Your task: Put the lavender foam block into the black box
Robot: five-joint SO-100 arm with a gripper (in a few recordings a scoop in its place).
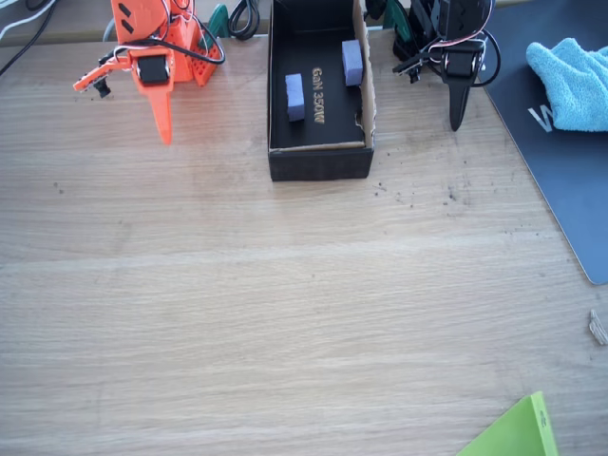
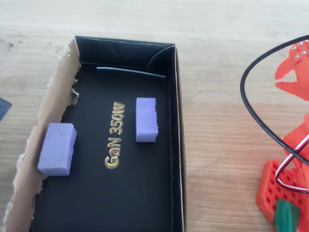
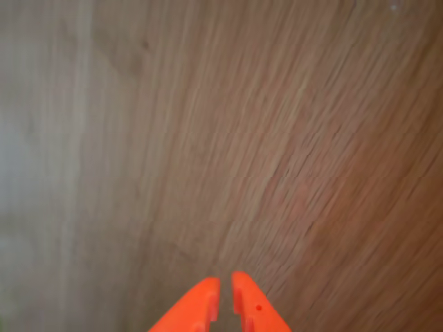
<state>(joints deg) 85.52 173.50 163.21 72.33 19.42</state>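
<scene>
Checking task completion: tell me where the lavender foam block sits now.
In the overhead view, the small lavender foam block lies inside the long black cardboard box, left of the gold lettering.

Two lavender foam blocks (image 2: pixel 146 119) lie in a black box (image 2: pixel 126 53) with gold lettering (image 2: pixel 115 136), on a pale wood-grain desk (image 1: pixel 285 313) beside an orange claw (image 3: pixel 225 304).

Orange end effector (image 3: pixel 225 294) pointing down, fingers nearly together, empty.

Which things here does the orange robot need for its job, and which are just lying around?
For the job:
lavender foam block
black box
gripper

Just lying about:
paler lavender block
blue cloth
dark mat
green sheet
</scene>
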